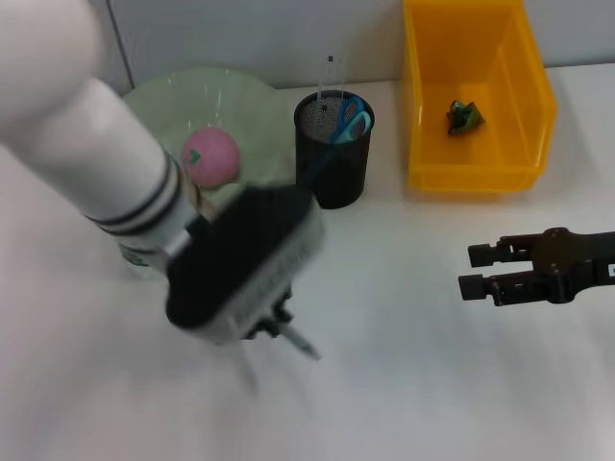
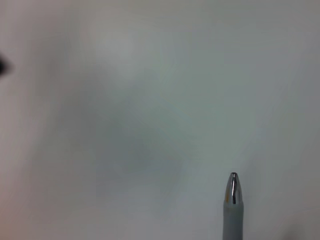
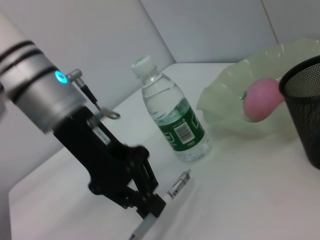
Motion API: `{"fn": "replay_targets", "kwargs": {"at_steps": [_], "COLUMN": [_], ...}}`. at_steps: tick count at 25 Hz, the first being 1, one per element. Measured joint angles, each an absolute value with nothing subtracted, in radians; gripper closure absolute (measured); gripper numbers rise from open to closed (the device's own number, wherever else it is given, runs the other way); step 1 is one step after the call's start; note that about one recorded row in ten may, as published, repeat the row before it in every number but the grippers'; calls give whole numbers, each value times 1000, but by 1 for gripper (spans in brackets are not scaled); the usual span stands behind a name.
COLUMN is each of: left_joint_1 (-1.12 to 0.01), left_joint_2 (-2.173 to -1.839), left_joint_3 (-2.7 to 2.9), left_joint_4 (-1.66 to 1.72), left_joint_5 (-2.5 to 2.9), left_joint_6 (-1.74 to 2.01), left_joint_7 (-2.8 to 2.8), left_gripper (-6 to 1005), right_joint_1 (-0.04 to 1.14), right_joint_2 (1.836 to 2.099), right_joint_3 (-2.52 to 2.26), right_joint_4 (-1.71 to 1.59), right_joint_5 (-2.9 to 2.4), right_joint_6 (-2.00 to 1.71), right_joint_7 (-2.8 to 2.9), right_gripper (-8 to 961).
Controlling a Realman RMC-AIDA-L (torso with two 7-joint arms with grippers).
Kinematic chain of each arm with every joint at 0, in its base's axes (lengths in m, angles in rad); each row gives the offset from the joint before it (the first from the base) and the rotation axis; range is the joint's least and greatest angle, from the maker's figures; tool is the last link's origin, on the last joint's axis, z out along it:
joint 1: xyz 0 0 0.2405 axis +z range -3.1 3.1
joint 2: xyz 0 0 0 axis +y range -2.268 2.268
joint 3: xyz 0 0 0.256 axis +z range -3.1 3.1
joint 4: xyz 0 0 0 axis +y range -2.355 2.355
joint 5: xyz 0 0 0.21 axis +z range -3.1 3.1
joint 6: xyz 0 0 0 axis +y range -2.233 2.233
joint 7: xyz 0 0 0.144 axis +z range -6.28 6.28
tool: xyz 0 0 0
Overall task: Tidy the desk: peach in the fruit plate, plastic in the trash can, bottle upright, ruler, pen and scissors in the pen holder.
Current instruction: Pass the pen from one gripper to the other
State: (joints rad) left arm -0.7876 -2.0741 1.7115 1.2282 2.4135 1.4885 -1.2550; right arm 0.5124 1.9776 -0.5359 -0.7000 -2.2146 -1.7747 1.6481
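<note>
Left gripper is closed on the pen at the bench. Right gripper is held apart, jaws wide open. Bottle is upright.

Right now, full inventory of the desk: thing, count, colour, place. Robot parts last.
peach: 1, pink, in the fruit plate
fruit plate: 1, pale green, back left of the desk
pen holder: 1, black mesh, right of the plate
scissors: 1, blue handles, in the pen holder
ruler: 1, clear, standing in the pen holder
trash can: 1, yellow bin, back right
plastic: 1, dark green scrap, in the trash can
bottle: 1, clear with green label, upright beside the plate
pen: 1, grey-white, in the left gripper, near the desk
left gripper: black, shut on the pen
right gripper: black, open, front right, holding nothing
</note>
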Motion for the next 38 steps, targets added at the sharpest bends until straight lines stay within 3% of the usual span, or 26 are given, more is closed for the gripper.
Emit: {"fn": "replay_targets", "kwargs": {"at_steps": [13,19,32,38], "left_joint_1": [-574,-496,-539,-542], "left_joint_2": [-2068,-2069,-2078,-2080], "left_joint_3": [1193,1121,1214,1466], "left_joint_4": [1095,914,604,462], "left_joint_5": [1822,1474,974,543], "left_joint_6": [1493,1494,1568,1523], "left_joint_7": [-1264,-1317,-1508,-1404], "left_gripper": [847,842,832,827], "right_joint_1": [510,506,465,430], "right_joint_2": [1969,1985,2014,2016], "right_joint_3": [-538,-541,-521,-520], "right_joint_4": [-726,-733,-732,-722], "right_joint_5": [-2223,-2219,-2037,-1892], "right_joint_6": [-1782,-1766,-1765,-1764], "right_joint_7": [1641,1620,1414,1239], "right_gripper": [196,196,197,197]}}
